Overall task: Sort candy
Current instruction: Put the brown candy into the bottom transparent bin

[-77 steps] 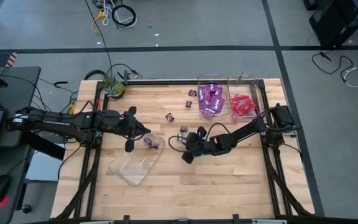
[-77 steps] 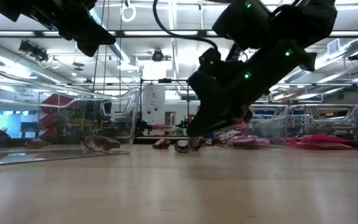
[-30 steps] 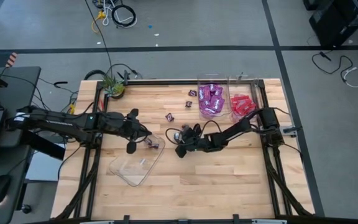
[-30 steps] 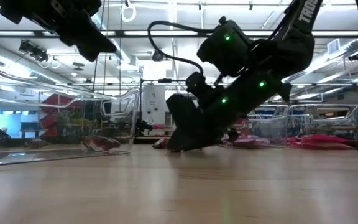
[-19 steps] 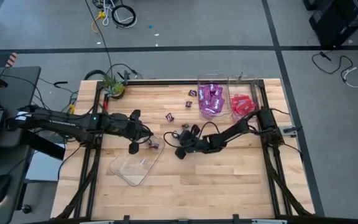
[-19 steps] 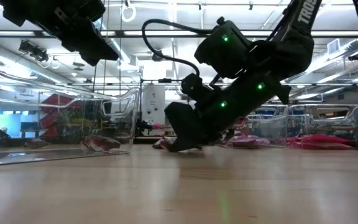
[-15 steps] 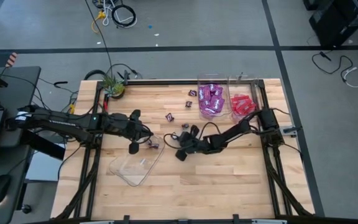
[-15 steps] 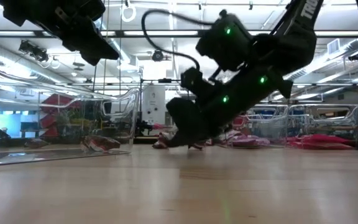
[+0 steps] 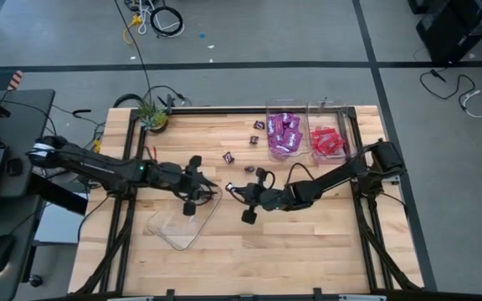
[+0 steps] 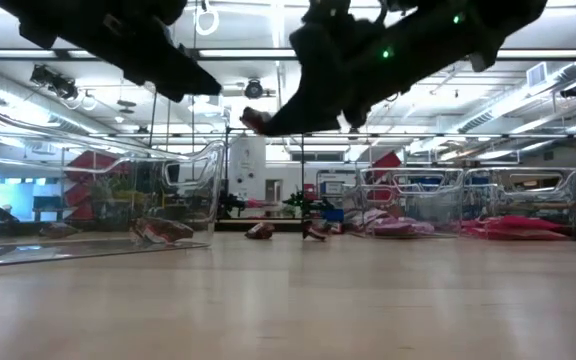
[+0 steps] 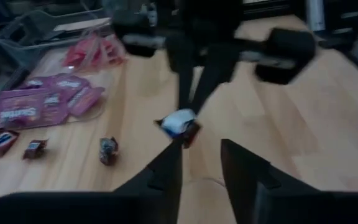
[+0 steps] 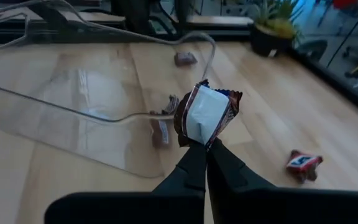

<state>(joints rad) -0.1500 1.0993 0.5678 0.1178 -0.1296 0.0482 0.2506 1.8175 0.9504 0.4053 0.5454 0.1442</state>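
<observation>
My right gripper (image 12: 204, 148) is shut on a small dark brown candy with a white face (image 12: 207, 115), held in the air over the middle of the table (image 9: 230, 190). My left gripper (image 11: 201, 155) stands open just left of it, above the right corner of a clear tray (image 9: 182, 219), fingers pointing at the held candy (image 11: 179, 122). Two brown pieces lie in that tray. Purple packets (image 9: 283, 134) and red packets (image 9: 326, 142) fill two clear trays at the back right. Loose brown pieces (image 9: 228, 156) lie on the wood. My right gripper pinches the candy by one end of its wrapper (image 12: 199, 140) between its two fingertips. The fingers (image 11: 188, 84) come down at a slant from the table's right side. The candy sits at the very tips, lifted clear of the table (image 10: 256, 120).
More loose brown pieces lie at the back (image 9: 258, 125) and centre (image 9: 249, 169) of the table. A potted plant (image 9: 153, 117) stands at the far left corner. The near half of the table (image 9: 291, 251) is bare wood but for the clear tray on the left.
My right gripper has shut on a brown candy lying on the table, then risen with it and carried it toward the clear tray on the left. The candy is now lifted clear. My left gripper has moved a little toward the table's right, over the tray's corner.
</observation>
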